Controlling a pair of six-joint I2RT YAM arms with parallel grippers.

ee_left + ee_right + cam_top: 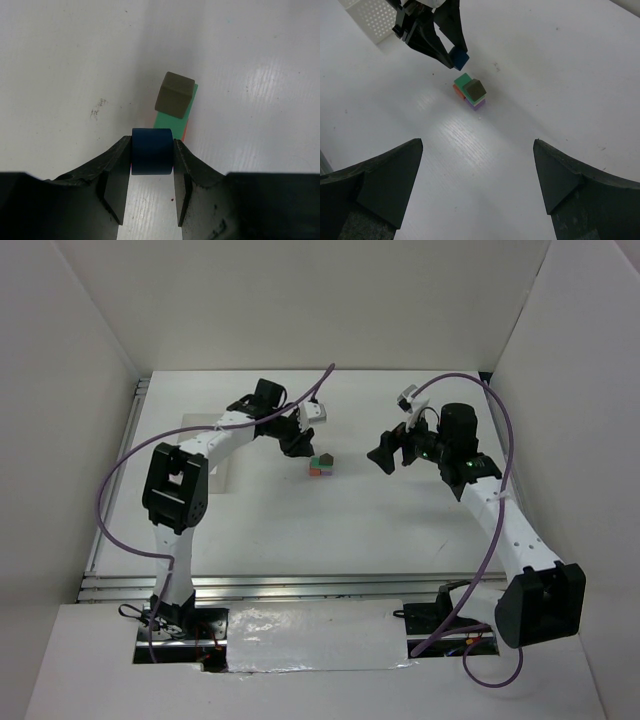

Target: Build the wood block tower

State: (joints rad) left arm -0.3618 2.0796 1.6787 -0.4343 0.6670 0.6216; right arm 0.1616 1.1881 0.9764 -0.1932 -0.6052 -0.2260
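1. Left gripper [152, 149] is clenched on a dark blue block [151, 157], which sits between its two fingers. It holds the block in the air, near the wood block tower [470, 92] but not touching it.
2. Right gripper [478, 142] has its jaws spread wide and carries nothing. It hangs over the bare worktop [400, 540], apart from the tower and facing it.
3. The tower stands near the middle of the worktop, between the two arms. At the bottom I see an orange-red block [455, 91] and a purple block [478, 104]. A green block [463, 80] lies across them, as far as I can tell.
4. An olive-grey block [174, 94] rests on one end of the green block and is turned a little against it. The other end of the green block is free.
5. Judging from this, four blocks are already placed and the tower is more than half done. The blue block is the only one that is not yet on it, and I see no other loose blocks on the worktop.
6. What is left, I think, is to lower the blue block onto the tower, probably on the free end of the green block, and then to release it. The olive-grey block is close to that place, so a push from the fingers could shift it.
7. A white perforated box [367, 17] stands behind the left arm and seems to play no part now.
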